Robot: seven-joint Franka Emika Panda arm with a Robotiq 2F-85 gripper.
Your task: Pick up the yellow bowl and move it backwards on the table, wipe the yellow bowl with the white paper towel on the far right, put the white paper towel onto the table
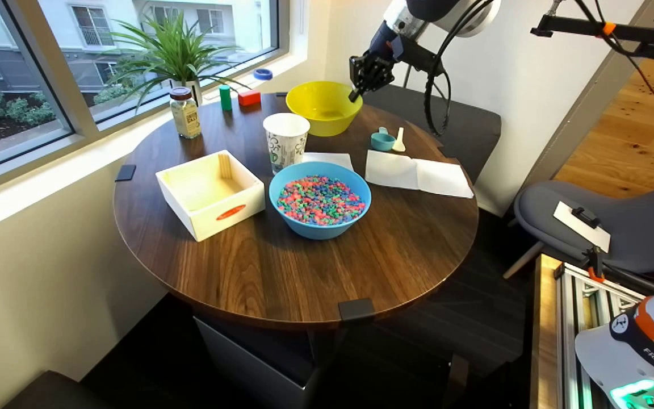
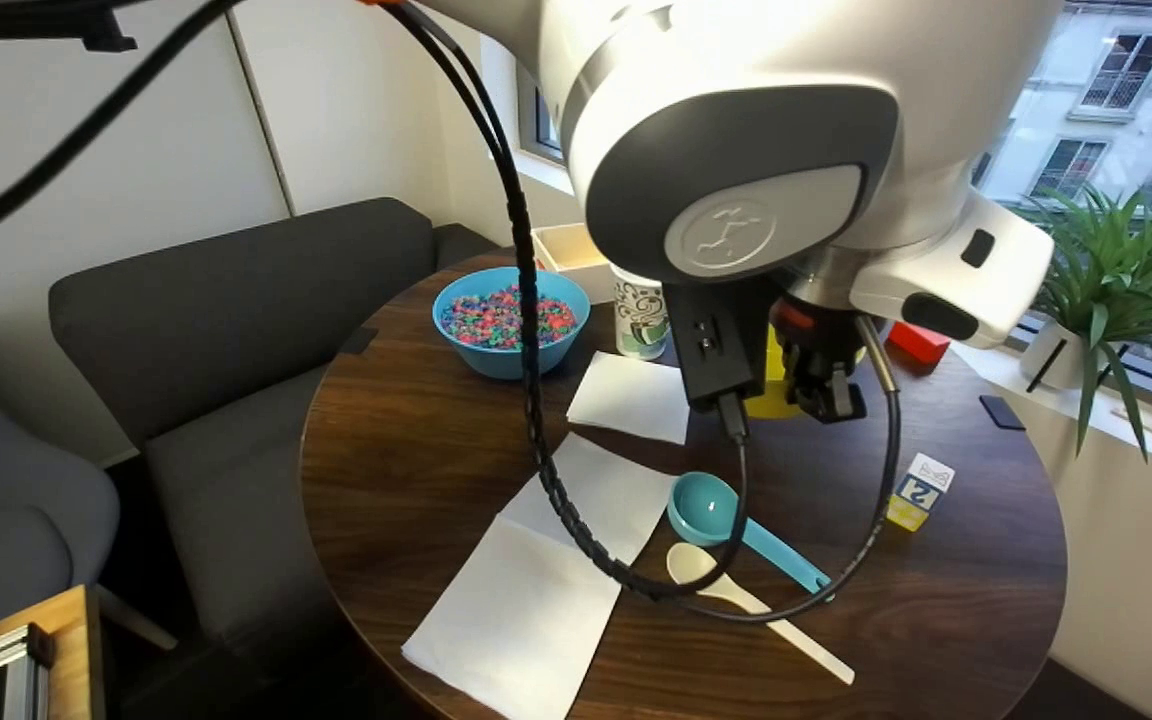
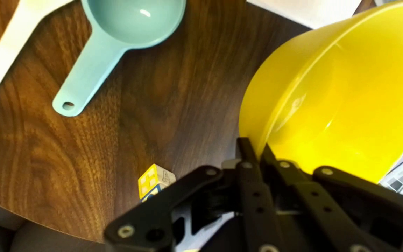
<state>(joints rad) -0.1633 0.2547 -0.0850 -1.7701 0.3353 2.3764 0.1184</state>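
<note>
In the wrist view, the black hinged tool [image 3: 255, 148] was clamped on the rim of the round yellow plastic bowl [image 3: 341, 94], which extended from it toward two o'clock, on or just above the round dark-brown wood-grain counter [image 3: 194, 105].

In an exterior view I get cool daylight through the window [image 1: 97, 51], with the windowsill [image 1: 71, 161] burned nearly white, while the floor [image 1: 406, 352] beneath the table [image 1: 281, 272] sinks almost to black. A green light [image 1: 633, 389] glares in the lower right corner. In my wrist view, small glints sit on the glossy yellow bowl [image 3: 348, 94] and turquoise measuring scoop [image 3: 112, 43]; the near part of the gripper [image 3: 256, 146] is dark and out of focus.
</note>
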